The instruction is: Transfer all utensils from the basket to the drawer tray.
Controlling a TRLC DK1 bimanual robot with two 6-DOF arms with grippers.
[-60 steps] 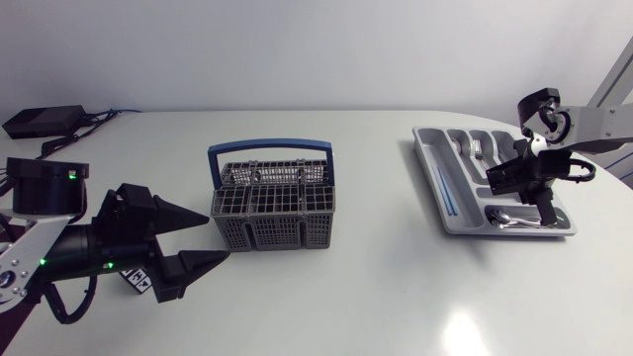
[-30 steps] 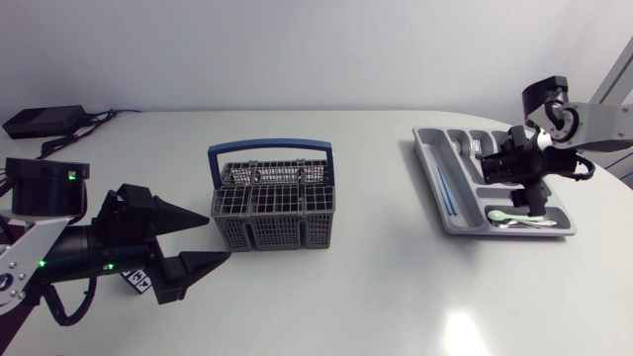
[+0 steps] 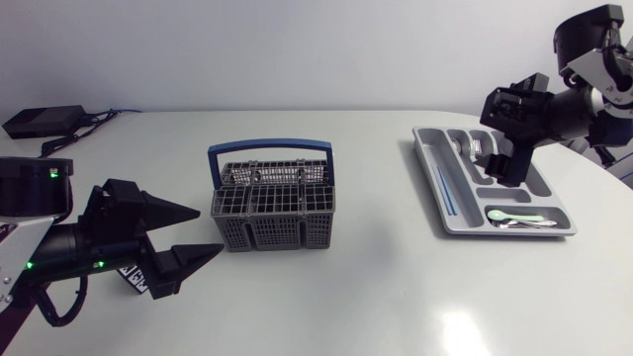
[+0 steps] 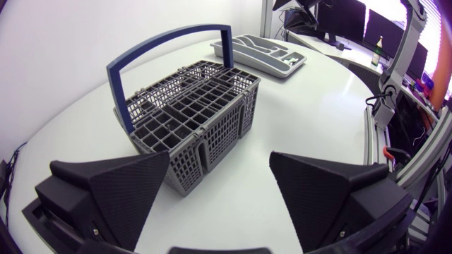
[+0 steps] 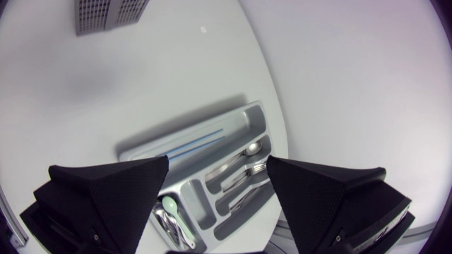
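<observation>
The grey wire basket (image 3: 272, 206) with a blue handle stands mid-table; no utensil shows in its compartments (image 4: 191, 116). My left gripper (image 3: 214, 232) lies open just left of it, the basket's near corner ahead of its fingers (image 4: 220, 169). The grey drawer tray (image 3: 447, 213) sits at the right and holds a green-handled spoon (image 3: 512, 215), metal cutlery (image 3: 476, 147) and blue sticks (image 3: 445, 188). My right gripper (image 3: 511, 148) hangs open and empty above the tray (image 5: 134, 152), with the green spoon (image 5: 173, 210) and forks (image 5: 244, 169) below it.
A black box (image 3: 40, 121) with cables lies at the table's back left corner. The basket (image 5: 109, 14) shows far off in the right wrist view. The tray (image 4: 261, 53) lies beyond the basket in the left wrist view.
My right gripper opened, left the green-handled spoon in the tray's front compartment and rose away from it. The left arm shifted slightly.
</observation>
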